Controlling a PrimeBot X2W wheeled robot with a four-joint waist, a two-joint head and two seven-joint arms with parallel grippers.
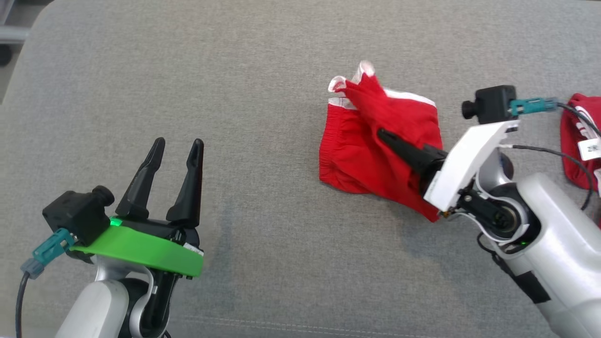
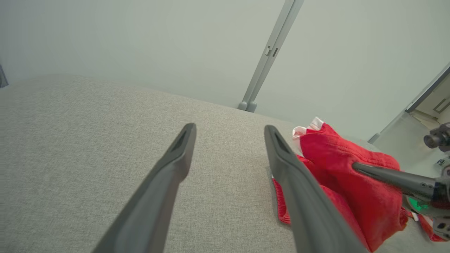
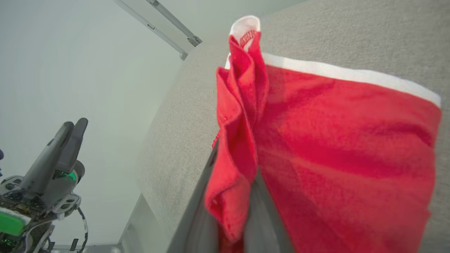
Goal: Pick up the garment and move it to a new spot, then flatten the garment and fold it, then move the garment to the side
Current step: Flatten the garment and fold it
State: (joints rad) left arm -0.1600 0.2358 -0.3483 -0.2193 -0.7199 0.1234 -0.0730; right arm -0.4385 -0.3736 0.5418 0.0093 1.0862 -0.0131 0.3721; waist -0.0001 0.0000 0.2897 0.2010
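Nearest the head camera, the left gripper [image 1: 179, 141], mounted on a green plastic collar [image 1: 141, 253], has its two dark fingers spread wide with nothing between them. It hovers over bare cushion, probably parked out of the way so the other arm can work alone. Well off to its right, the right gripper [image 1: 381, 134] has its fingers pressed together on a pinched ridge of the red fabric garment with white edging [image 1: 357, 159]. In the right wrist view the cloth bunches between the fingers and rises ahead of them as a narrow fold. The rest of it spreads on the grey woven cushion surface [image 1: 235, 84] beside and under the fingers. I judge that a pinch this near the middle suits folding the garment over where it lies. Behind the right gripper's wrist lies a second red piece of clothing [image 1: 580, 141], well clear of the grip.
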